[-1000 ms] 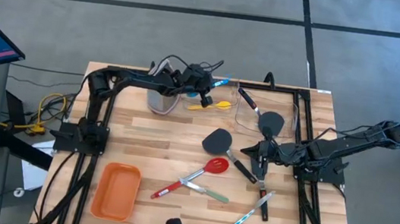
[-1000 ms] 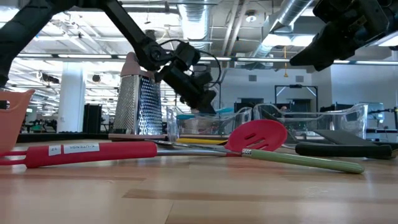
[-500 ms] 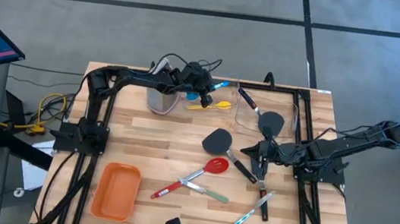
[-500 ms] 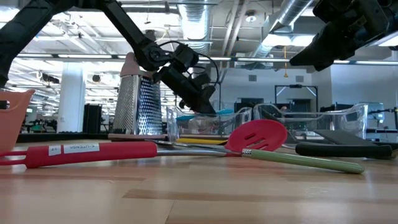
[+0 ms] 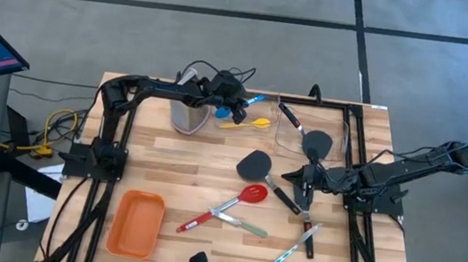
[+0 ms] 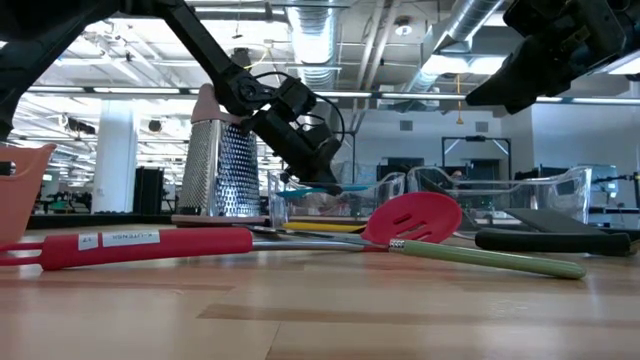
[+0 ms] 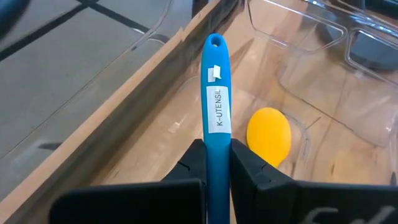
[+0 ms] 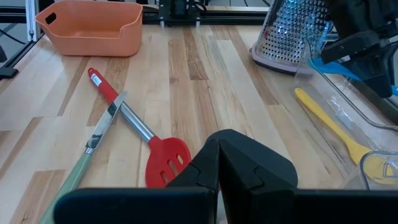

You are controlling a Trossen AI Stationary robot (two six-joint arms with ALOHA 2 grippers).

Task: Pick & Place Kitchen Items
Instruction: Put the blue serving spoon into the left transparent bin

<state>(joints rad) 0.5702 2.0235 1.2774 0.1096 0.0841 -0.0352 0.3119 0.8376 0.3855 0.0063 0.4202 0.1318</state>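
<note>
Two arms | left pincer (image 7: 211, 163) grasping blue spoon (image 7: 212, 99), tilted over bin (image 7: 323, 81) | right pincer (image 8: 219, 163) clenched, raised

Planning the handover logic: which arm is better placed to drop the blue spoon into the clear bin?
Left. Its end effector is shut on the blue spoon, right above the clear bin where the yellow spoon lies. The right end effector sits far off, near the black spatula.

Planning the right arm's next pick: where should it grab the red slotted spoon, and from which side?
Grip the red slotted spoon mid-handle on its bare metal stretch, coming straight down, fingers across the shaft. It lies flat; the green-handled tool crosses it nearer the red grip, so stay toward the head.
</note>
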